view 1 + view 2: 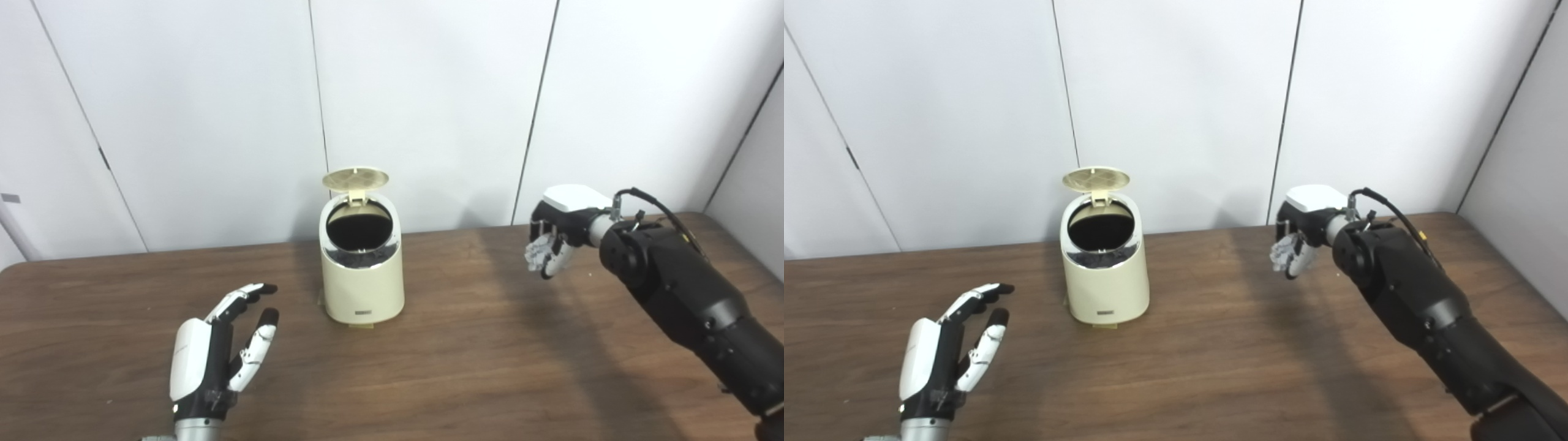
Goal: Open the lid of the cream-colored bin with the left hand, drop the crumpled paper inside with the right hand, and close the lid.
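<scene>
Hovering low over the table (465,367), left hand (211,352), fingers spread, grasping nothing. Standing ahead and to its right, cream-colored bin (361,275), lid (355,178) tipped up. Hanging well right of that, right hand (554,236), fingers curled, gripping crumpled paper.

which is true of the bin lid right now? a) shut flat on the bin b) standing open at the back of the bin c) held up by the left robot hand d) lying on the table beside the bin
b: the lid stands raised at the back rim of the cream-colored bin, the dark opening shows, and the left robot hand is open, apart from it.
</scene>
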Motion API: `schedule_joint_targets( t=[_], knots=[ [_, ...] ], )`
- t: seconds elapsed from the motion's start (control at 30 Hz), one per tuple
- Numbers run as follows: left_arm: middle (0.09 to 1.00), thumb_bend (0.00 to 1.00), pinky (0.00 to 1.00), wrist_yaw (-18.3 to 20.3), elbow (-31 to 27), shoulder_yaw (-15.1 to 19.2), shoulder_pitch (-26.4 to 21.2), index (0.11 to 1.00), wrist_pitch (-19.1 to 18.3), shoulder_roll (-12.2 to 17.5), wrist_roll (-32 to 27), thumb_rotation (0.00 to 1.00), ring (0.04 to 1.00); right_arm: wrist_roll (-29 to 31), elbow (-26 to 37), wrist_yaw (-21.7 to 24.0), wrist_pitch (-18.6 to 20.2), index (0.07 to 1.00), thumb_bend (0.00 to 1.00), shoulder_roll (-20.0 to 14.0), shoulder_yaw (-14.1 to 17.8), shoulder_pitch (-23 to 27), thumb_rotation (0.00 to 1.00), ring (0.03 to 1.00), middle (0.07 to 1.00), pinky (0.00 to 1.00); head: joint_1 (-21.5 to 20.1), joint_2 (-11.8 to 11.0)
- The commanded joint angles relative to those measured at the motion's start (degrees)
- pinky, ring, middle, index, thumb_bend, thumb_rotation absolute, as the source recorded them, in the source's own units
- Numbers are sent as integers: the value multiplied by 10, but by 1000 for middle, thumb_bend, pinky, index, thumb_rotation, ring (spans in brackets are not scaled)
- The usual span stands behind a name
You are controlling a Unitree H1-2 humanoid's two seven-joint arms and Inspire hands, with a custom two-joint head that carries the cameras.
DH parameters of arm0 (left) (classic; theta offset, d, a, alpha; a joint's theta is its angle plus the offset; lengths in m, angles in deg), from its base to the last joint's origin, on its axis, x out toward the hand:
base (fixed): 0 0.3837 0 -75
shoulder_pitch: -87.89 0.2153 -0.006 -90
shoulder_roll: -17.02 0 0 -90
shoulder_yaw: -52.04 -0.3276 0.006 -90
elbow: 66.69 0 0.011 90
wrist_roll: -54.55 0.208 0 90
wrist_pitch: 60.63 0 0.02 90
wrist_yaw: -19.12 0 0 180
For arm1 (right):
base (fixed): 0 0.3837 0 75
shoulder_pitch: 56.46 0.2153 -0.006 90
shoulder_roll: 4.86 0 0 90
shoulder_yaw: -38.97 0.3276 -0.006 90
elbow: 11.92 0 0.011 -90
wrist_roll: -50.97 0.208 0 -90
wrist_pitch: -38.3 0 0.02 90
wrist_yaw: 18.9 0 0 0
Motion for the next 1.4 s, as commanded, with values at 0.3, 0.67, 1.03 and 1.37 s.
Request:
schedule_joint_targets(
  t=[0.3, 0.67, 1.03, 1.37],
  knots=[
    [775, 463, 719, -15, 33, -9, 7, 751, 11, -4, 10, 973, 747, -41, 178, 135, 21, 447, 517, -12, -7, 54, 0, 678, 557, 916, -4, 0],
    [770, 456, 723, -19, 48, -11, -1, 746, 9, -7, 12, 972, 745, -59, 269, 198, 51, 469, 520, 46, 13, 74, 0, 513, 543, 446, -8, -3],
    [771, 452, 708, -21, 61, -13, -10, 748, 5, -15, 12, 953, 741, -49, 268, 171, 5, 477, 531, 86, 21, 96, 0, 349, 465, 261, -4, -12],
    [770, 439, 717, -25, 60, -16, -8, 751, 9, -18, 12, 923, 740, -42, 236, 167, 6, 505, 522, 134, 18, 118, 0, 376, 449, 286, 5, -9]
  ],
)
